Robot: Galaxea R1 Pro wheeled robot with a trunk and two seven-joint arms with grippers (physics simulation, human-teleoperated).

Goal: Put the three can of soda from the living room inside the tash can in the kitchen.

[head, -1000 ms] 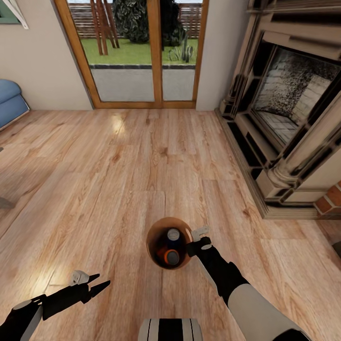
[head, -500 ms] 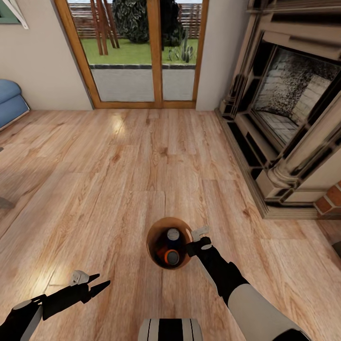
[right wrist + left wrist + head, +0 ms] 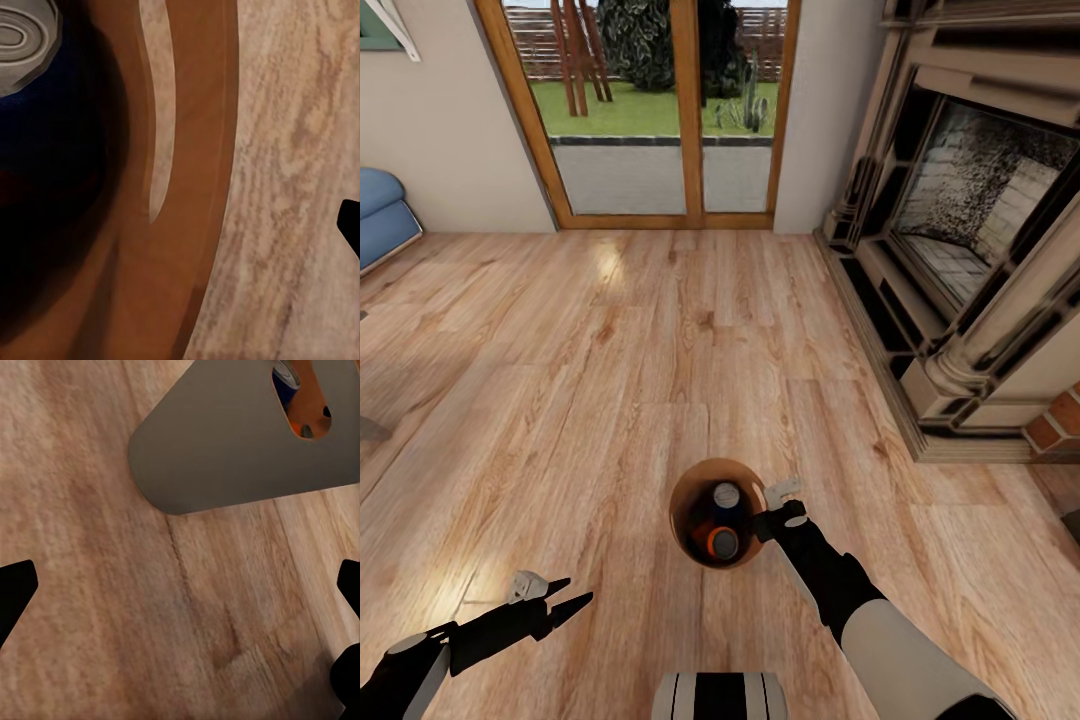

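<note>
Before carrying the bin to the kitchen: current configuration and handling notes

The tash can [image 3: 717, 513] stands with its rim between the open fingers of the right claw [image 3: 772, 520], on the light wood floor [image 3: 610, 380] of the living room, close to the robot's base. It rests on the planks. Inside it, from the head view, a dark blue can [image 3: 726, 497] and an orange can [image 3: 722, 543] show their silver tops; a third can is not clearly separable in the shadowed interior. The right wrist view shows the tan-brown inner wall [image 3: 187, 187] and one silver can top [image 3: 22, 34] at close range.

Right claw: open around the bin's rim, judged from the head view; the fingertips themselves are not resolved.
Left claw [image 3: 565, 595]: fingers apart, holding nothing, low beside the base and well apart from the bin. In its wrist view the bin's pale grey outer wall [image 3: 225, 442] lies ahead.

Judged step: taking hold of the loaded bin for transport out of the living room.

Recommended practice:
- Keep the rim level; a one-sided hold invites tilt and the cans may roll out
- Drive the base smoothly, steering away from the fireplace [image 3: 960, 230] and the glass doors [image 3: 650, 110]
- Hold the left arm tucked, clear of the bin
</note>
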